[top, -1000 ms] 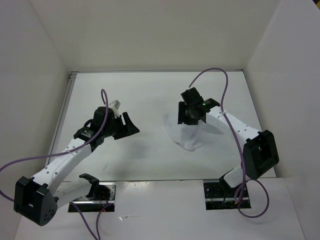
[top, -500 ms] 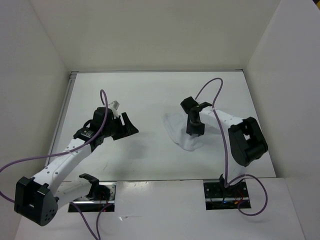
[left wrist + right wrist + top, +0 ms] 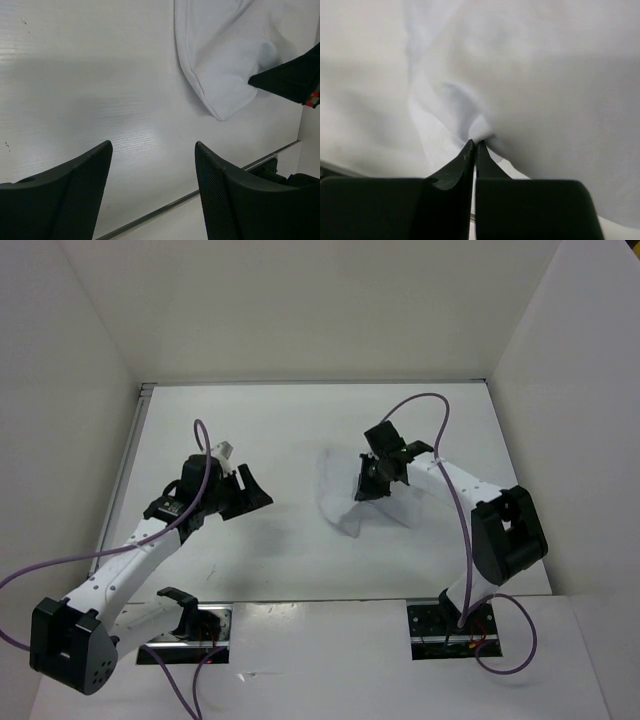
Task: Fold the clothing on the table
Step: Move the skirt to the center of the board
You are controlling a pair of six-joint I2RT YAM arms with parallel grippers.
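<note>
one thin, wrinkly white clothing (image 3: 338, 502) on matte white table (image 3: 280, 430)

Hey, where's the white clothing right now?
In the top view the clothing lies on the right half of the table, a fold pinched in the right pincer, apart from the open left pincer.

clothing (image 3: 220, 65): thin soft white cloth, wrinkled. table (image 3: 75, 75): matt white, finely ribbed; metal rim (image 3: 165, 206).
</note>
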